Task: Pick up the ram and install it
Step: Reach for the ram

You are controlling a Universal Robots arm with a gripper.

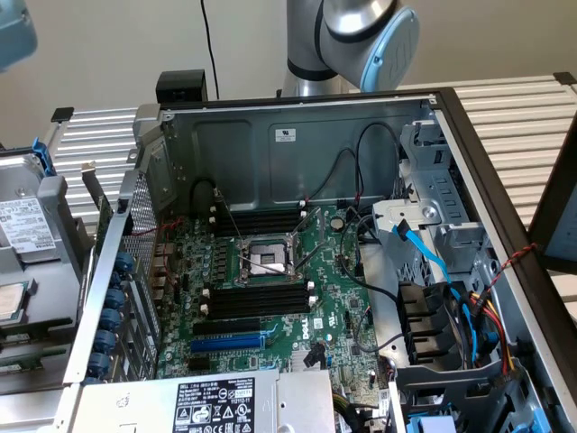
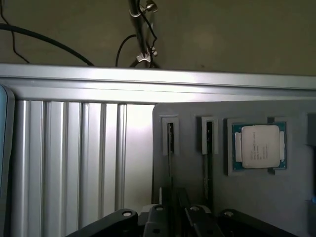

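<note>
In the wrist view, two thin dark ram sticks stand on edge in white-rimmed slots of a grey holder plate (image 2: 192, 182). One ram (image 2: 170, 143) lies in line with my gripper (image 2: 173, 213), whose black linkage sits just below it. The other ram (image 2: 209, 143) is one slot over. In the exterior view the open computer case (image 1: 297, 135) shows the motherboard, with black memory slots (image 1: 257, 298) beside the processor socket (image 1: 266, 259). My arm (image 1: 361, 36) rises behind the case's back wall.
A processor chip (image 2: 259, 146) rests in a tray on the holder plate. A ribbed aluminium table (image 2: 74, 158) and rail (image 2: 158, 81) border the plate. Inside the case are a blue slot (image 1: 230, 343), loose cables (image 1: 433, 253), a drive cage (image 1: 451, 334) and the power supply (image 1: 216, 403).
</note>
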